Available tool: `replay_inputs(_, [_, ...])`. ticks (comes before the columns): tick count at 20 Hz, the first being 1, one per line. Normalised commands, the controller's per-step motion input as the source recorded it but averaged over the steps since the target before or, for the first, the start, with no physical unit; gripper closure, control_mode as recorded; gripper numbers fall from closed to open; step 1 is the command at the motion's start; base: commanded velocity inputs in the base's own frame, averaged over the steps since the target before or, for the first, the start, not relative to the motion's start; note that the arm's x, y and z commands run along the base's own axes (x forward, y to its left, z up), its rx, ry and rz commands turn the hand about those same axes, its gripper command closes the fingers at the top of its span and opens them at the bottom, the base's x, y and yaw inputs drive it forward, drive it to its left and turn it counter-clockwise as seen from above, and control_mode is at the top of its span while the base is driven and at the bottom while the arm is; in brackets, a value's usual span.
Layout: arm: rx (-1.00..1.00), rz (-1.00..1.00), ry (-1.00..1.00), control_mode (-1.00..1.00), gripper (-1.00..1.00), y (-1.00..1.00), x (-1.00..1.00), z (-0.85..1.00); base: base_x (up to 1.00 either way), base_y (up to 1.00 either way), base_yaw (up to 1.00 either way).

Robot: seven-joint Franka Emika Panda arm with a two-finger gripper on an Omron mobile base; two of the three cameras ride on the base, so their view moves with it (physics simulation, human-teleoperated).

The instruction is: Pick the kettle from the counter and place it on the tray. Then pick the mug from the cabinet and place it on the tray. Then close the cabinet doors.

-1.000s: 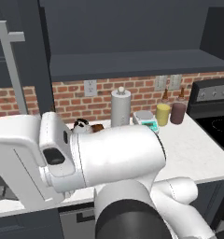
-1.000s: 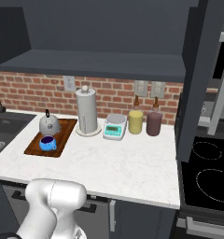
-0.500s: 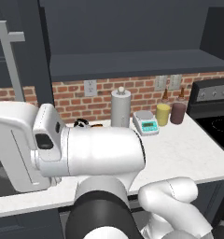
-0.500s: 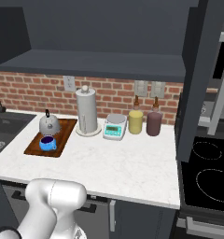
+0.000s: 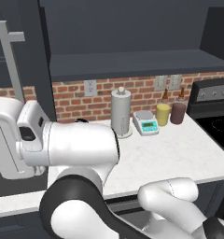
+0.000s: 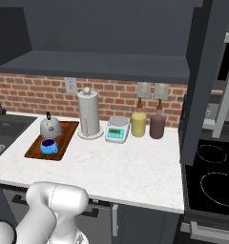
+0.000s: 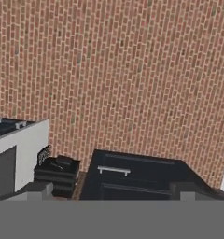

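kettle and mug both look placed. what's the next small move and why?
Probably swing the open gripper toward a cabinet door handle. In the right base view the kettle and the mug already sit on the tray, while the cabinet doors stand open. The hand view faces a brick wall, so the gripper looks turned away from the doors.

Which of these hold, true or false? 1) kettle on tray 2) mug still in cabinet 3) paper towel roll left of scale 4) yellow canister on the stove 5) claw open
1) The kettle sits on the tray: true.
2) The mug is in the cabinet: false, it is on the tray, in front of the kettle.
3) The paper towel roll stands left of the scale: true.
4) The yellow canister is on the stove: false, it is on the counter.
5) The claw is open: true.
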Motion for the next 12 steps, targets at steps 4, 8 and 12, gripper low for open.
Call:
replay_inputs(4, [0.0,-0.26,0.01,-1.0,-1.0,-0.07,0.38,0.0,0.0,0.0,0.0])
replay_inputs(8, [-0.01,-0.35,0.09,-1.0,-1.0,-0.1,0.36,0.0,0.0,0.0,0.0])
replay_inputs(12, [0.0,-0.32,0.07,-1.0,-1.0,-0.01,0.4,-0.01,0.0,0.0,0.0])
